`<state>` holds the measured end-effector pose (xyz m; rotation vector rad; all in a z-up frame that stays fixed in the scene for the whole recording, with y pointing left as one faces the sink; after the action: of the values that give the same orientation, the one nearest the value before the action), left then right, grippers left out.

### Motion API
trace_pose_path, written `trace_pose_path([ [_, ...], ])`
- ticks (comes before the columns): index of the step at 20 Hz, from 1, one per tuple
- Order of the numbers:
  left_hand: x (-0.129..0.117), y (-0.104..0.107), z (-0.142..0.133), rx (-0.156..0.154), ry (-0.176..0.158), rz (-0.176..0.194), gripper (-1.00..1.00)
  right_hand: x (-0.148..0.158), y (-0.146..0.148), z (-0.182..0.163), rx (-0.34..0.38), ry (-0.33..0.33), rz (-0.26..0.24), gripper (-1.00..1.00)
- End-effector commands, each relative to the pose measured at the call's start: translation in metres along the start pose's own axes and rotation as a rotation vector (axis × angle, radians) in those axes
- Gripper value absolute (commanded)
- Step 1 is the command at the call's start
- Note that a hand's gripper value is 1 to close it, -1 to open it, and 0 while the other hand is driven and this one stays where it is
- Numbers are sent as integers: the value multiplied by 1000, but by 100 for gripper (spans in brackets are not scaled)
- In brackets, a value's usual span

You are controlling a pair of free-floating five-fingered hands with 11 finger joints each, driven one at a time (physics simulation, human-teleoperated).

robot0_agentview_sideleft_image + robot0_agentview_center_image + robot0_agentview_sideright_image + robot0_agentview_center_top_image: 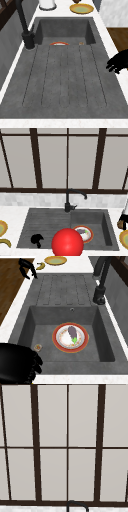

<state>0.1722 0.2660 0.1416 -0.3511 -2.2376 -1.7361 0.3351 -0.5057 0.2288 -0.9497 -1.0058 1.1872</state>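
Note:
My left hand (37, 239) hovers over the front left corner of the drainboard (45, 224), fingers relaxed and holding nothing. It is also the hand (117, 63) at the drainboard's front edge in the left side view, and the hand (27, 267) at the top left of the right side view. A large black shape, apparently my right hand (17, 364), sits at the basin's front corner close to the right side camera. In the basin lies a red-rimmed plate (82, 343) with an eggplant (72, 332) on it. A big red ball (67, 243) shows at the sink's front edge.
A black faucet (68, 203) stands behind the sink. A small round piece (37, 347) lies on the basin floor. Yellow-green plates rest on the counter at left (2, 228) and right (124, 239). A yellow curved thing (5, 242) lies at the left, a white roll (47, 3) at the right.

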Motion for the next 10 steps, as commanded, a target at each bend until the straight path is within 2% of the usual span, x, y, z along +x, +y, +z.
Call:
trace_pose_path([
  [1,0,0,0,0,0,0,0,25,11,1,-41,-28,-31,100],
  [2,0,0,0,0,0,0,0,31,15,1,-53,-30,-41,100],
  [6,0,0,0,0,0,0,0,65,16,-5,-13,-16,-46,100],
  [10,0,0,0,0,0,0,0,95,18,-20,7,-11,-31,100],
])
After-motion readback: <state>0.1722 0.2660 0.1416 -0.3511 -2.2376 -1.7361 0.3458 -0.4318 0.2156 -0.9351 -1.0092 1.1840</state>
